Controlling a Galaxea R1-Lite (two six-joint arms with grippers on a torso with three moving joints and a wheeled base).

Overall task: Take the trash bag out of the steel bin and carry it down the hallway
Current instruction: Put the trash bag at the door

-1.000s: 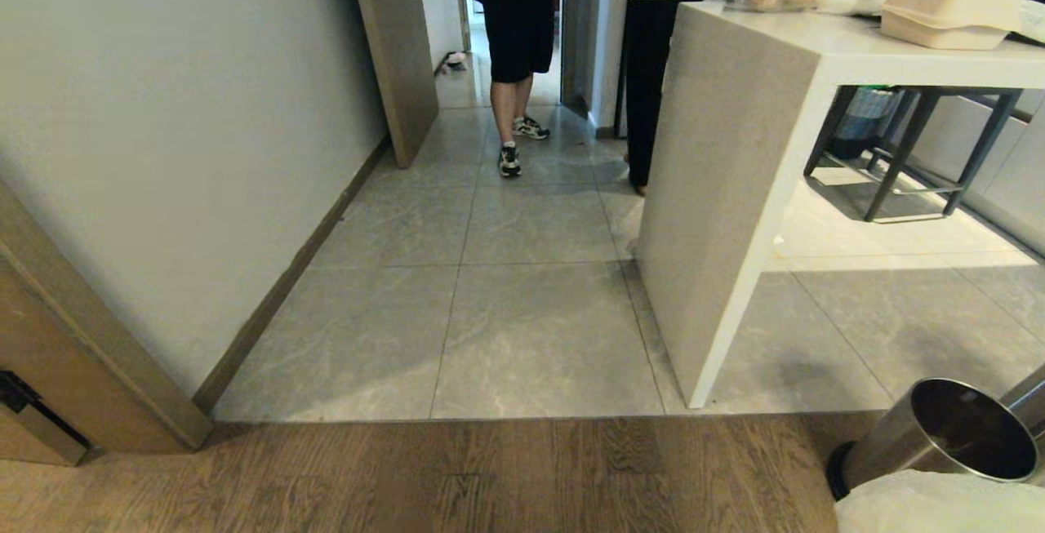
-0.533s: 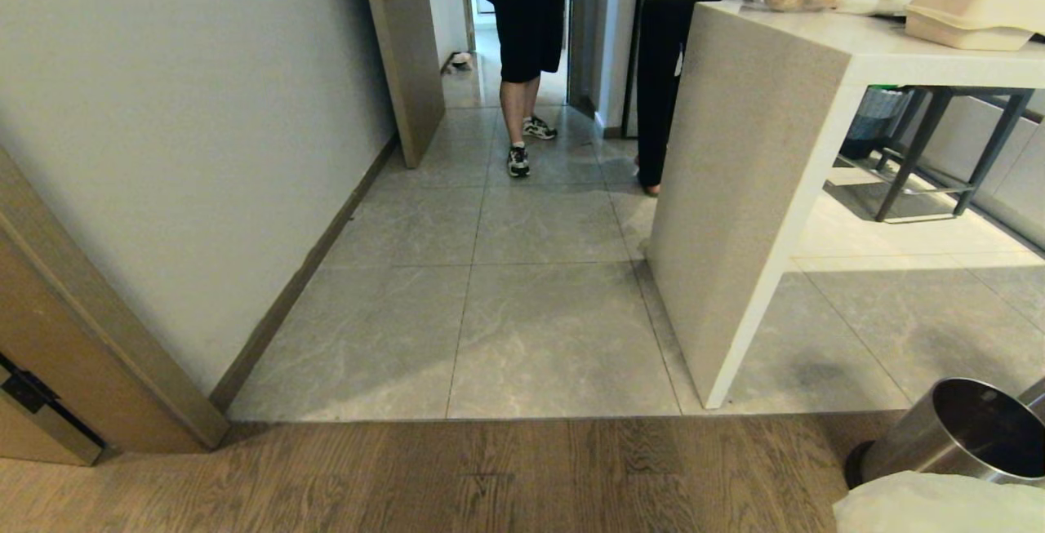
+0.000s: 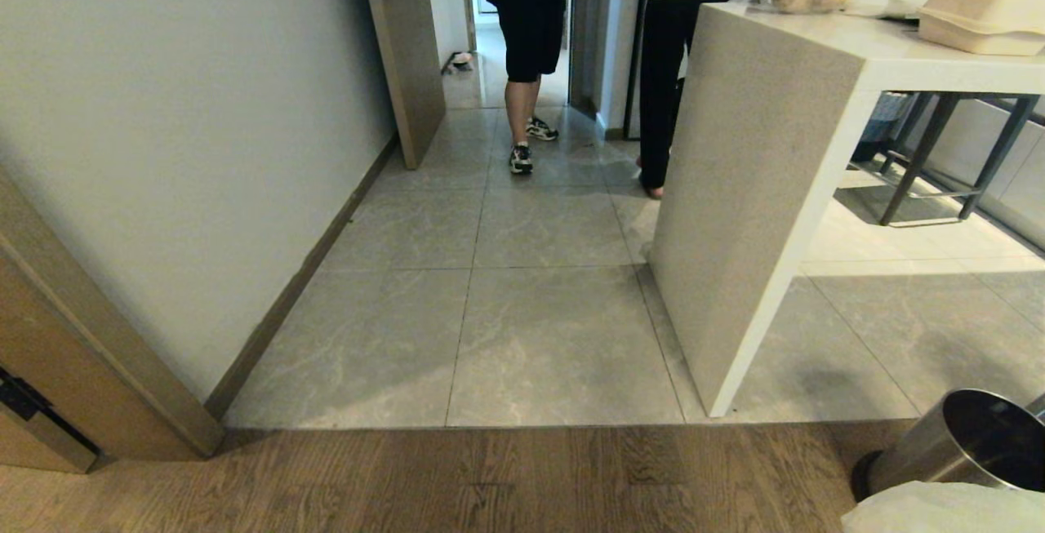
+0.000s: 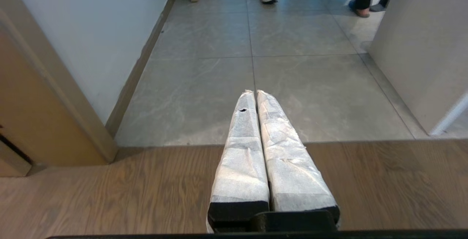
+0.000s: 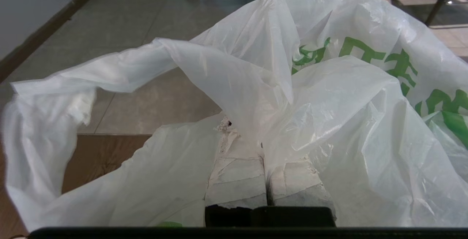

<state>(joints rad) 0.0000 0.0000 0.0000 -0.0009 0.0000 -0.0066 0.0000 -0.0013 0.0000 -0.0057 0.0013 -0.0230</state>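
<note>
The right gripper [image 5: 248,138] is clamping a gathered fold of the trash bag [image 5: 329,122], which is billowing around its fingers; the bag's green print is showing large characters, too creased to read. In the head view the bag [image 3: 939,508] is held just beside the steel bin [image 3: 963,443], which is tilting. The left gripper [image 4: 255,94] is hanging pressed together, holding nothing. Two people are standing in the hallway [image 3: 547,231] beside the surface [image 3: 898,47].
</note>
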